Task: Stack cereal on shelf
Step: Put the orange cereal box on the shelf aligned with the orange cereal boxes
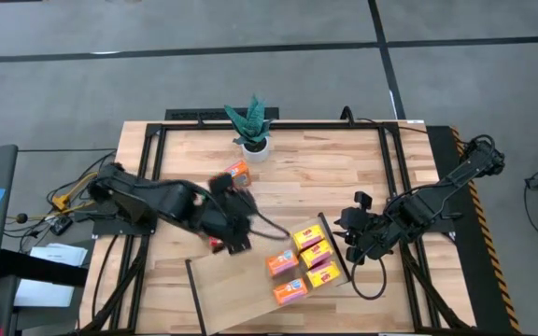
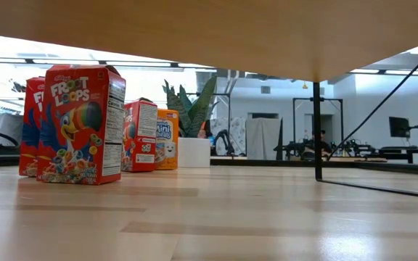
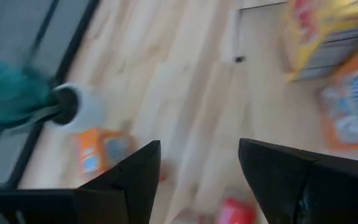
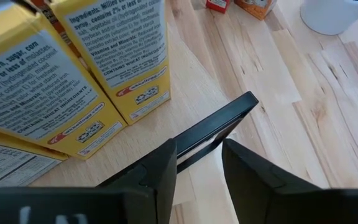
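Observation:
The shelf (image 1: 250, 289) is a light-wood board with black rails, at the table's near middle. Several yellow and orange cereal boxes (image 1: 304, 263) stand on its right part; they also show in the right wrist view (image 4: 73, 68). An orange box (image 1: 238, 172) and a red box (image 1: 215, 245) stand on the table; the low view shows red boxes (image 2: 78, 123) upright on their bases. My left gripper (image 1: 234, 229) is open and empty over the table beside the red box (image 3: 235, 211). My right gripper (image 4: 199, 163) is open; its fingers stand on either side of the shelf's right rail (image 4: 219, 124).
A potted green plant in a white pot (image 1: 253, 131) stands at the table's far middle, just beyond the orange box. A black frame (image 1: 381, 140) runs around the tabletop. Cables (image 1: 372, 280) lie beside the shelf's right end. Bare wood lies at the far right.

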`<state>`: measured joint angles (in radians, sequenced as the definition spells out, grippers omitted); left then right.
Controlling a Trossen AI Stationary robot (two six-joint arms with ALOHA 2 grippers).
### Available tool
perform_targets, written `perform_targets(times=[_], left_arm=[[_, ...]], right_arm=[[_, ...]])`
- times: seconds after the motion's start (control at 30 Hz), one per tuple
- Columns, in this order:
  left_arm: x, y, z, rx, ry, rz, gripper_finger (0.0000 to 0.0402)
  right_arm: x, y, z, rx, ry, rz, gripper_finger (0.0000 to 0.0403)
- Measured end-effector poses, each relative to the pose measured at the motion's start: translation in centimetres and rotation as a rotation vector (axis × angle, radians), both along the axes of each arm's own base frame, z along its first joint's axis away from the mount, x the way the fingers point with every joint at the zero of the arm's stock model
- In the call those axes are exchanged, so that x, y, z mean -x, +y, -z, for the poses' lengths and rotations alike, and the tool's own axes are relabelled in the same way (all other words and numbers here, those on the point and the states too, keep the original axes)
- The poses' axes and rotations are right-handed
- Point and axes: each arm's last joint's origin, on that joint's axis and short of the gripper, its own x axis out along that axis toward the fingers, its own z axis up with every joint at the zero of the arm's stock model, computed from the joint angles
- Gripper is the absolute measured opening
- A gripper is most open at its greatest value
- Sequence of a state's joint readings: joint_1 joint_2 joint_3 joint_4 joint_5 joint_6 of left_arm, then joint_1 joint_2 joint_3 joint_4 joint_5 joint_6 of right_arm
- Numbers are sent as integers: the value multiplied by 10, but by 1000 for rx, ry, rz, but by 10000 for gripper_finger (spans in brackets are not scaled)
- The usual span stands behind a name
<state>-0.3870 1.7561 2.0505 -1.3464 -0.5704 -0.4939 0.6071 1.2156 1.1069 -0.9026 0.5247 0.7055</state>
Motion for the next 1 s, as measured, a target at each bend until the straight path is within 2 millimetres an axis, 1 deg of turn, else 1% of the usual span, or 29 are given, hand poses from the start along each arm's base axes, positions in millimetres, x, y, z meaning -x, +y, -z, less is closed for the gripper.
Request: perform_targets(times=[0.07,0.13,0.27,0.37,0.47,0.6,0.77,0.87,1.0], left_arm=[[10,6,-5,-19,24,-6,213],[15,11,-7,-53,66,17,224],[18,29,-5,-116,178,54,256],[11,50,3,-141,232,26,284],[3,75,10,-111,261,-24,306],[-9,109,30,-77,291,-40,321],[-13,147,61,-13,299,-66,325],[-12,166,76,-20,263,-96,325],[-9,181,91,-23,247,-121,325]], right_arm=[[0,0,0,-1,-1,0,161],[0,0,0,-1,-2,0,167],[0,0,0,-2,-2,0,182],[-1,0,-1,-7,-9,2,195],[-2,1,-1,-17,-23,2,206],[-3,1,-2,-34,-38,21,217],[-3,1,-2,-46,-54,56,219],[-4,0,-3,-47,-56,62,217],[-6,-4,-3,-54,-61,84,219]])
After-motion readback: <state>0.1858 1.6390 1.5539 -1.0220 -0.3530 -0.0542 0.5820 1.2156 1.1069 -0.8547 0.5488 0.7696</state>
